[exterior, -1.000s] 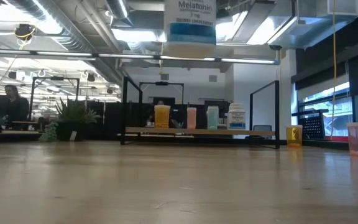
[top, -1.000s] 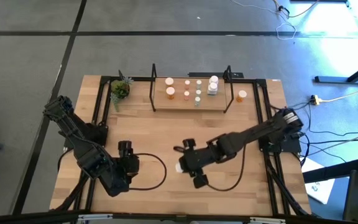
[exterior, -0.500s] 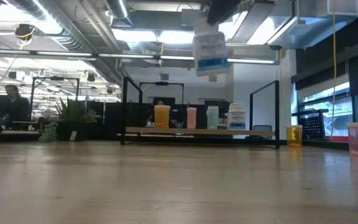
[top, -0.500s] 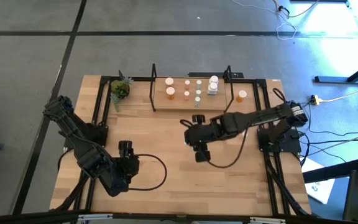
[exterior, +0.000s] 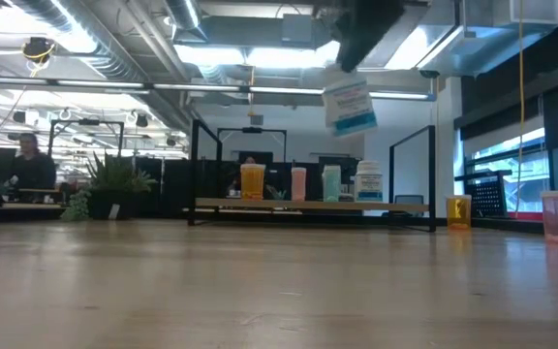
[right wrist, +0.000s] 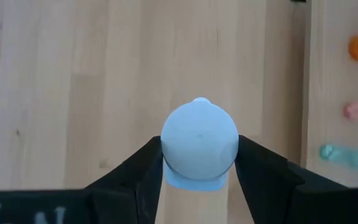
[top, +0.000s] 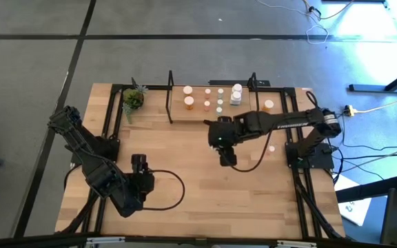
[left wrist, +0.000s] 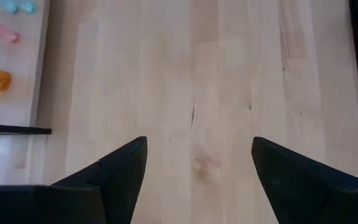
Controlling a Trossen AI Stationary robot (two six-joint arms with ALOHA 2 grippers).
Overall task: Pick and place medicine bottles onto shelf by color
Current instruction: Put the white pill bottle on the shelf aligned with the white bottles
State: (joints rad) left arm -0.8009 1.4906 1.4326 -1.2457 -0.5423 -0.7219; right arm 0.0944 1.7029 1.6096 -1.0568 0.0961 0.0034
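My right gripper [top: 217, 132] is shut on a white bottle [exterior: 349, 106] with a blue-banded label, held in the air in front of the shelf [top: 212, 118]; the bottle also shows in the right wrist view [right wrist: 199, 144]. The shelf, a light-wood board with black end frames, carries several bottles standing upright: orange [top: 189, 102], pink [top: 207, 105], pale green [top: 220, 105] and white [top: 236, 95]. One orange bottle [top: 268, 106] stands on the table right of the shelf. My left gripper [left wrist: 194, 162] is open and empty over the table's near left part. My right gripper pinches the white bottle by its two sides [right wrist: 166, 152] between its two fingers. The bottle's round end faces the wrist camera. In the low view the bottle [exterior: 349, 106] hangs tilted below the gripper, lifted well clear of the table.
A small green potted plant [top: 133, 99] stands at the far left, beside the shelf. Black frame rails [top: 107, 124] run along the table's left and right sides. A pale pink bottle [exterior: 555, 215] stands at the table's right. A person [exterior: 29, 160] sits in the room beyond.
My right gripper has carried the white bottle from the table's middle toward the far edge and the shelf, staying high above the table. The bottle has tipped from upright to tilted.
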